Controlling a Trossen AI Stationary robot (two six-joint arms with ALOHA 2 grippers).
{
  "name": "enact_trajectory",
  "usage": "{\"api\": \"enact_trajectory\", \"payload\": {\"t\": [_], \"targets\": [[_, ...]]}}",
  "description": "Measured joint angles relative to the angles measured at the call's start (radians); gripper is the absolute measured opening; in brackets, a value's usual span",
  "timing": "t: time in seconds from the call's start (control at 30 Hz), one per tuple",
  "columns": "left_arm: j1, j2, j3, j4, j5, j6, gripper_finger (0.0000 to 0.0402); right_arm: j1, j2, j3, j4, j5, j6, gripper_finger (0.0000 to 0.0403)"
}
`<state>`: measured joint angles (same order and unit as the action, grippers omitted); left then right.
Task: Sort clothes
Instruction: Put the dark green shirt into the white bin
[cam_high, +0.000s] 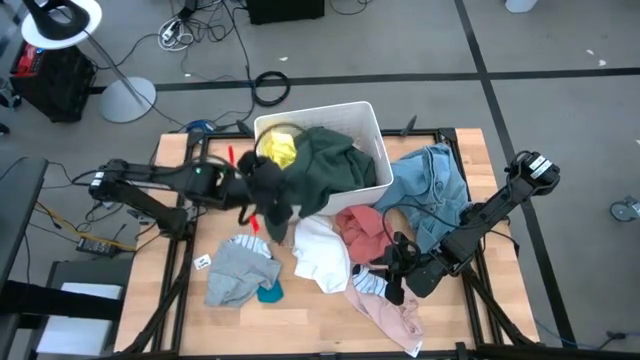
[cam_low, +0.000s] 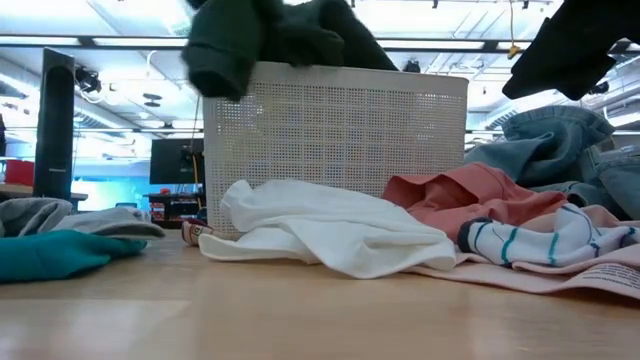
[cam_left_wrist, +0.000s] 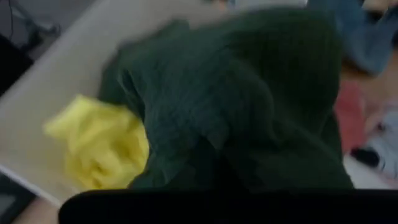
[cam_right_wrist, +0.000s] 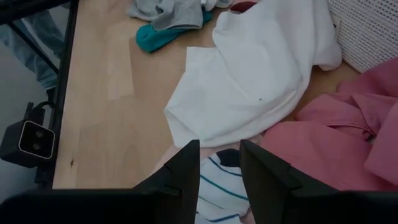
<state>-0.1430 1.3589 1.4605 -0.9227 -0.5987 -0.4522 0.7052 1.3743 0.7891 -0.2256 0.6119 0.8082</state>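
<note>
Wooden table (cam_high: 180, 320) is covered in clothes around the white bin (cam_high: 375, 140). Left gripper (cam_high: 262, 192), beside the bin, is clenched on a dark garment (cam_high: 272, 205). Right gripper (cam_high: 392, 272) hovers part-open over a striped piece (cam_right_wrist: 217, 183), grasping nothing.

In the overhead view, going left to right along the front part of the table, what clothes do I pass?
Grey garment with a teal piece at its edge → white garment → pink-red garment → pale pink garment.
</note>
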Motion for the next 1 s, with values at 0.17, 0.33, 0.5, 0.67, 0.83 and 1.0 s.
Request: {"api": "enact_trajectory", "payload": {"t": [0.17, 0.33, 0.5, 0.67, 0.83, 1.0], "targets": [[0.100, 0.002, 0.072, 0.156, -0.002, 0.147, 0.0003, 0.000, 0.000, 0.000, 0.000, 0.000, 0.000, 0.0114], [0.217, 0.002, 0.088, 0.414, 0.046, 0.283, 0.0002, 0.000, 0.000, 0.000, 0.000, 0.000, 0.000, 0.0114], [0.302, 0.037, 0.086, 0.458, 0.077, 0.321, 0.0001, 0.000, 0.000, 0.000, -0.001, 0.000, -0.001, 0.0114], [0.370, 0.138, 0.029, 0.433, 0.214, 0.291, 0.0001, 0.000, 0.000, 0.000, -0.002, 0.000, -0.006, 0.0114], [0.413, 0.269, -0.007, 0.499, 0.275, 0.215, 0.0020, 0.000, 0.000, 0.000, -0.002, 0.000, -0.007, 0.0114], [0.452, 0.412, -0.008, 0.533, 0.391, 0.157, 0.0063, 0.000, 0.000, 0.000, -0.007, 0.000, -0.007, 0.0114]]}}
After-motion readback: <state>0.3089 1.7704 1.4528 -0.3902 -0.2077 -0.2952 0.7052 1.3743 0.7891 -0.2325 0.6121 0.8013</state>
